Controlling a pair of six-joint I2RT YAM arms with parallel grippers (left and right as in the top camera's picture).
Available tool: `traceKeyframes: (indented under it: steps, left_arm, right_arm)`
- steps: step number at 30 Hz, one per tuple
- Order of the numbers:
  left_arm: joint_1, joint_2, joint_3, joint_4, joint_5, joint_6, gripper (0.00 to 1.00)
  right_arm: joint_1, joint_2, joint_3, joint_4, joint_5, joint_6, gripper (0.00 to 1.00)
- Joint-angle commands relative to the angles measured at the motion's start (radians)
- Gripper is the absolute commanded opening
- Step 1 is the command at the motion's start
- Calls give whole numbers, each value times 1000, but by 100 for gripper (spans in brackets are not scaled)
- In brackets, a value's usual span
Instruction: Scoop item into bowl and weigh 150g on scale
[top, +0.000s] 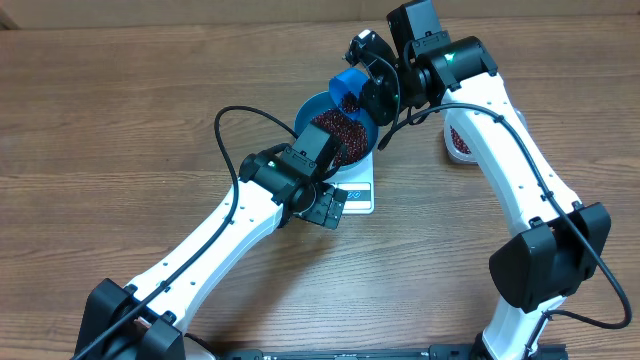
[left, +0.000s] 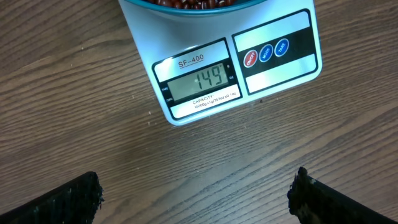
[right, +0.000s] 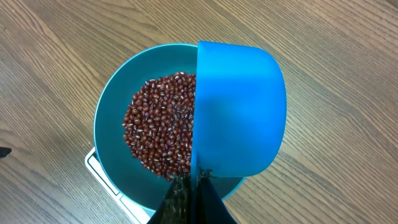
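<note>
The deep blue bowl stands on the white scale and holds a heap of red-brown beans. In the left wrist view the scale shows its display, reading 149, and three round buttons. My right gripper is shut on the handle of a bright blue scoop, which is tipped on its side over the bowl's right half. My left gripper hangs open over bare table just in front of the scale, nothing between its fingers. In the overhead view the left gripper sits at the scale's front left.
A clear tub of beans stands to the right of the bowl, partly hidden under the right arm. The wooden table spreads out to the left and in front.
</note>
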Motion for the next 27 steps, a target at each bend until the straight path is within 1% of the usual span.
traceKeyframes:
  steps: [1,5,7,9,11,12,14,17,18,19,20,21,24,27]
  left_arm:
    - [-1,-1,-10,1,-13,2,99]
    - [-1,-1,-10,1,-13,2,99]
    - [-1,-1,-10,1,-13,2,99]
    - [-1,-1,-10,1,-13,2,99]
    - [-1,-1,-10,1,-13,2,99]
    - [-1,-1,-10,1,-13,2,99]
    - [-1,-1,-10,1,-13,2,100]
    - [-1,-1,-10,1,-13,2,100]
    - [-1,-1,-10,1,-13,2,100]
    - [-1,-1,-10,1,-13,2,100]
    - [-1,-1,-10,1,-13,2,99]
    - [-1,-1,-10,1,-13,2,99]
    - [-1,-1,-10,1,-13,2,100]
    - [-1,-1,-10,1,-13,2,99]
  right_arm:
    - [-2,-37,31,3,6,3,4]
    - [-11,-37,31,25,-10,56,4]
    - [-10,-37,31,14,-67,8,4]
    - [-7,-37,31,-7,-71,-45,4]
    - [-8,-37,31,-10,-27,-35,4]
    - [-11,-37,31,-4,-2,-4,4]
    - [-15,-37,31,8,-22,27,4]
    - [-10,-37,31,-8,-79,-48,4]
    - [-8,-37,31,-17,-56,-69,4]
    - [-8,-37,31,-17,-29,-64,4]
    - [-9,-37,31,-7,6,-15,4]
    - [-9,-37,31,-4,-5,-11,4]
    - [-3,-37,31,-13,-69,-65,4]
    - [-1,-37,31,-10,-32,-39,4]
